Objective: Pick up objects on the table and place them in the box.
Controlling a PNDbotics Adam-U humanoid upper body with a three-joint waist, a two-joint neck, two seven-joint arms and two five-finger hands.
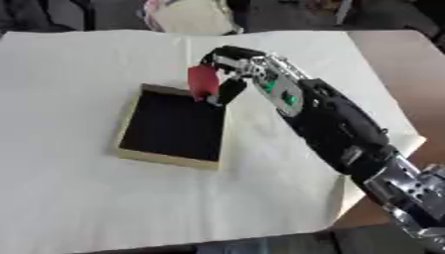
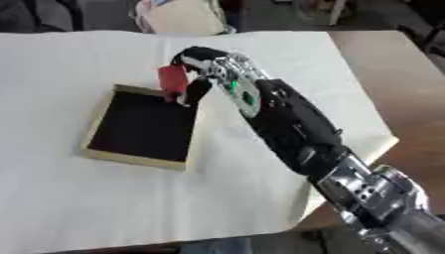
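Fingers of the robot's right hand (image 1: 228,74) curl round a red object (image 1: 202,81) held above the far right corner of the shallow, dark-lined box (image 1: 130,155) on the cloth-covered counter (image 1: 78,198). Right eye view alone shows more bare wood counter past the cloth's right edge.

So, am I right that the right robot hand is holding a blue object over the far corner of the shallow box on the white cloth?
Not quite: the object is red, not blue, as the left eye view shows. The rest stands: the right robot hand holds it over the far corner of the shallow box on the white cloth.
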